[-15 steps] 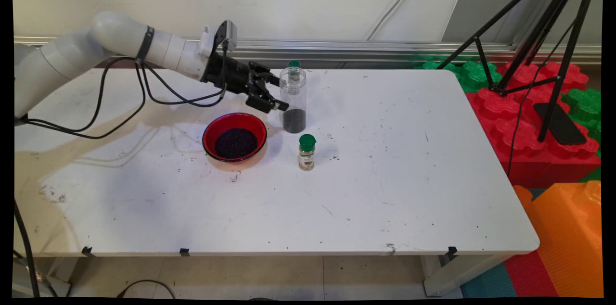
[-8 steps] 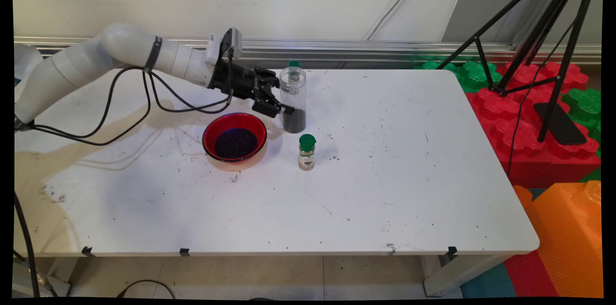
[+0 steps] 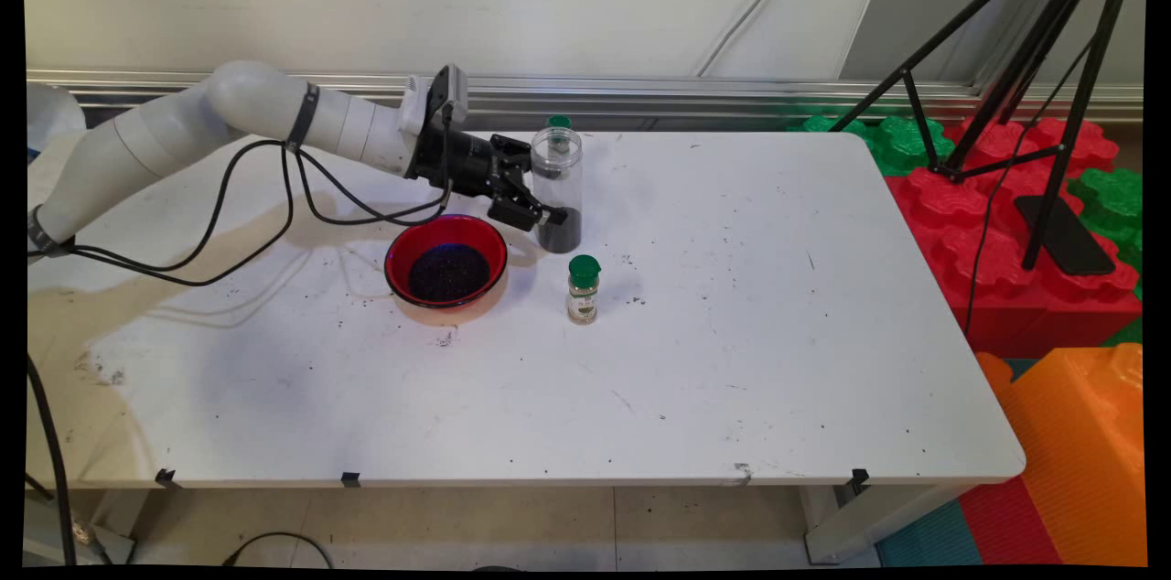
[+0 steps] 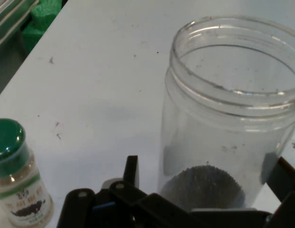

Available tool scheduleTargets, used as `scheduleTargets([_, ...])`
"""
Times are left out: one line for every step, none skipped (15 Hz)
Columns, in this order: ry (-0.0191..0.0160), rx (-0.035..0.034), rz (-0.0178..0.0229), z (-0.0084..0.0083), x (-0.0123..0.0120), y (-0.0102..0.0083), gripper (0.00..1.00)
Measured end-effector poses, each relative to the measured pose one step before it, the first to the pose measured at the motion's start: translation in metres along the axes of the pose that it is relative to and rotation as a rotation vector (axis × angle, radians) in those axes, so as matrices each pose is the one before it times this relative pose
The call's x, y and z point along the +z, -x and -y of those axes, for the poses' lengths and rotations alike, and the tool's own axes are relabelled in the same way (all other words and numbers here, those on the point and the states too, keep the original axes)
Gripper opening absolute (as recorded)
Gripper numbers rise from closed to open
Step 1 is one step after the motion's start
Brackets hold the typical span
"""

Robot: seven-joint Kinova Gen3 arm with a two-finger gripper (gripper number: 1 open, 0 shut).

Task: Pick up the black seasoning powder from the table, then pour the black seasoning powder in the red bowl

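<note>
At frame centre-left, the jar (image 3: pixel 557 188) stands upright just right of the red bowl (image 3: pixel 446 267), straddled low by the gripper (image 3: pixel 547 200) with fingers apart on either side, so a grasp appears under way, calling next for closure.

A clear jar (image 3: pixel 557 188) with a black fill at its base is straddled by the black gripper (image 3: pixel 547 212). Just below it a red bowl (image 3: pixel 446 261) of dark grains is seen — and nearby, a green-capped spice bottle (image 3: pixel 583 289) with a pale label.
</note>
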Motion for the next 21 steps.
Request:
scheduleTargets([-0.00060, 0.00070, -0.00141, -0.00015, 0.00110, 0.00108, 1.00])
scheduleTargets([-0.00047, 0.00051, -0.00095, -0.00006, 0.00070, 0.00062, 1.00])
scheduleTargets([0.00023, 0.00087, -0.00089, -0.00016, 0.00105, 0.00078, 1.00])
scheduleTargets([-0.00020, 0.00087, -0.00070, -0.00007, 0.00055, 0.00051, 1.00])
scheduleTargets([-0.00005, 0.00106, -0.00049, -0.00007, 0.00080, 0.00072, 1.00])
scheduleTargets([-0.00007, 0.00115, -0.00053, -0.00008, 0.00073, 0.00087, 1.00])
scheduleTargets([0.00043, 0.00201, 0.00001, -0.00016, 0.00065, 0.00091, 1.00])
scheduleTargets([0.00007, 0.00098, 0.00006, -0.00009, 0.00031, 0.00053, 1.00])
scheduleTargets([-0.00016, 0.00231, -0.00021, -0.00006, 0.00039, 0.00064, 0.00])
scheduleTargets([0.00035, 0.00177, 0.00015, -0.00011, 0.00028, 0.00047, 0.00])
scheduleTargets([0.00101, 0.00293, -0.00005, -0.00017, 0.00017, 0.00023, 0.00])
scheduleTargets([0.00084, 0.00182, 0.00034, -0.00012, 0.00001, 0.00021, 0.00])
scheduleTargets([0.00111, 0.00220, 0.00121, -0.00027, -0.00031, 0.00057, 0.00])
scheduleTargets([0.00304, 0.00395, 0.00237, -0.00046, 0.00004, 0.00040, 0.00])
scheduleTargets([0.00167, 0.00271, 0.00185, -0.00039, -0.00027, 0.00034, 0.00])
scheduleTargets([0.00091, 0.00209, 0.00198, -0.00039, -0.00055, 0.00031, 0.00])
scheduleTargets([0.00052, 0.00149, 0.00112, -0.00018, -0.00033, 0.00010, 0.00])
scheduleTargets([0.00025, 0.00315, 0.00069, -0.00014, -0.00073, -0.00033, 0.00])
scheduleTargets([0.00016, 0.00188, 0.00039, -0.00007, -0.00065, -0.00037, 0.00])
scheduleTargets([-0.00092, 0.00389, -0.00054, 0.00013, -0.00138, -0.00120, 0.00])
scheduleTargets([-0.00126, 0.00376, -0.00073, 0.00010, -0.00185, -0.00124, 0.00])
